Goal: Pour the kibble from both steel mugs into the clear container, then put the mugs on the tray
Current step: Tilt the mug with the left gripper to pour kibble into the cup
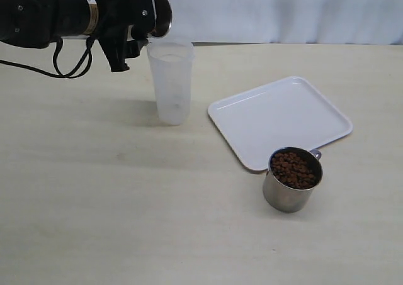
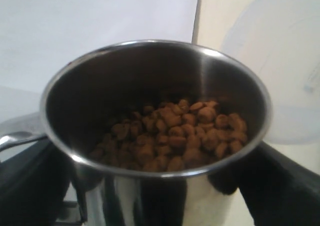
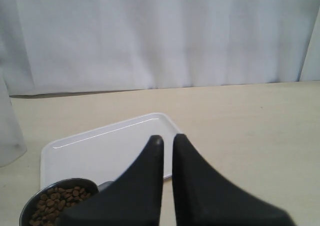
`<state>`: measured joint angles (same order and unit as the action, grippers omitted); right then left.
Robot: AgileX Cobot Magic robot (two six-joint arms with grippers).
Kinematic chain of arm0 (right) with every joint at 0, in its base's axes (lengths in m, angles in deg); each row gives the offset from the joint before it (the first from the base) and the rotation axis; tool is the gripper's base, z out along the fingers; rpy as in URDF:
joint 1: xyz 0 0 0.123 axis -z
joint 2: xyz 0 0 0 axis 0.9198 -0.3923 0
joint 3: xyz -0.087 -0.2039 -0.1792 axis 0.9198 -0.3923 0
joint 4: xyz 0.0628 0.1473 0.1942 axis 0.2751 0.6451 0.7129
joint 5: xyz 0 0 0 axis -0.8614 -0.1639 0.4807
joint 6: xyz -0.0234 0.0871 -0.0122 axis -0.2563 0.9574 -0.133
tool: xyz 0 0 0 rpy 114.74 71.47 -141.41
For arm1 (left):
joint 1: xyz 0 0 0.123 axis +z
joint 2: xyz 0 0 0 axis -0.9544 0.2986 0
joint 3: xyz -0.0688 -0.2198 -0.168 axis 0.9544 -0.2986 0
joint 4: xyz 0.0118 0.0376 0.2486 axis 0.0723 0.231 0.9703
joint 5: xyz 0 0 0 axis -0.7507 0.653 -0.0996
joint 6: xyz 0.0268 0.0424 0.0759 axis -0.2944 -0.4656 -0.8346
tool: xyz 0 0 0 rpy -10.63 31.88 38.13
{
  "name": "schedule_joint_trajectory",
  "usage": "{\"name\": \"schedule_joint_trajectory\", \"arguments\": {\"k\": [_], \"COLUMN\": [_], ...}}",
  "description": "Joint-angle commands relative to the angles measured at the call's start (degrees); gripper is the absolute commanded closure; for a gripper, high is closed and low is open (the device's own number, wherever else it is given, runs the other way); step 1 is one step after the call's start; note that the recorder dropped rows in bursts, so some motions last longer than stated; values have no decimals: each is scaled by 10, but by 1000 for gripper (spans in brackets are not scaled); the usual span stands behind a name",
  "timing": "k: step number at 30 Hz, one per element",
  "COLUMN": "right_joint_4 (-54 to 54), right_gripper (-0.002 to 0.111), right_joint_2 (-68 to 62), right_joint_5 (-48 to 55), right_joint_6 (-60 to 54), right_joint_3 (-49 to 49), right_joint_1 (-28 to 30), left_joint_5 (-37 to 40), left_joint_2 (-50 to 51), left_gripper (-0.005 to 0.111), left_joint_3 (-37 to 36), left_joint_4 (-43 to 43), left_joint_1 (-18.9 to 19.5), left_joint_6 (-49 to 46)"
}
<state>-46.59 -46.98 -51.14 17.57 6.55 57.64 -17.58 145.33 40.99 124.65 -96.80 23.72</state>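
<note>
My left gripper (image 1: 135,21) is shut on a steel mug (image 1: 161,11), holding it tipped in the air just above and left of the rim of the clear container (image 1: 170,83). In the left wrist view the mug (image 2: 150,196) sits between the black fingers (image 2: 280,186), with kibble (image 2: 175,133) still inside and the container (image 2: 280,76) beyond it. The container looks empty. The second steel mug (image 1: 293,181), full of kibble (image 1: 293,169), stands by the near edge of the white tray (image 1: 280,118). My right gripper (image 3: 167,138) is shut on nothing, back on the near side of the tray (image 3: 100,146) and that mug (image 3: 55,201).
A pale tabletop (image 1: 94,203) carries everything, with a white curtain (image 1: 283,11) along its far edge. The left arm's black cable (image 1: 69,65) hangs over the table at the far left.
</note>
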Motion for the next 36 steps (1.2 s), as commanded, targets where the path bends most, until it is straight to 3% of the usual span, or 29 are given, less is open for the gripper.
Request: {"name": "schedule_joint_trajectory", "arguments": {"k": [1, 36], "right_joint_4": [-2, -2], "right_gripper": [103, 103], "right_joint_2": [2, 2], "right_joint_5": [1, 1], "right_joint_6": [-3, -3], "right_joint_3": [-3, -3], "right_joint_1": [-2, -2], "left_joint_5": [43, 83], "left_joint_2": [-2, -2], "left_gripper": [107, 107], "left_joint_3": [0, 0], "left_joint_4": [-4, -4], "left_joint_1": [-20, -32], "left_joint_6": [-31, -135]}}
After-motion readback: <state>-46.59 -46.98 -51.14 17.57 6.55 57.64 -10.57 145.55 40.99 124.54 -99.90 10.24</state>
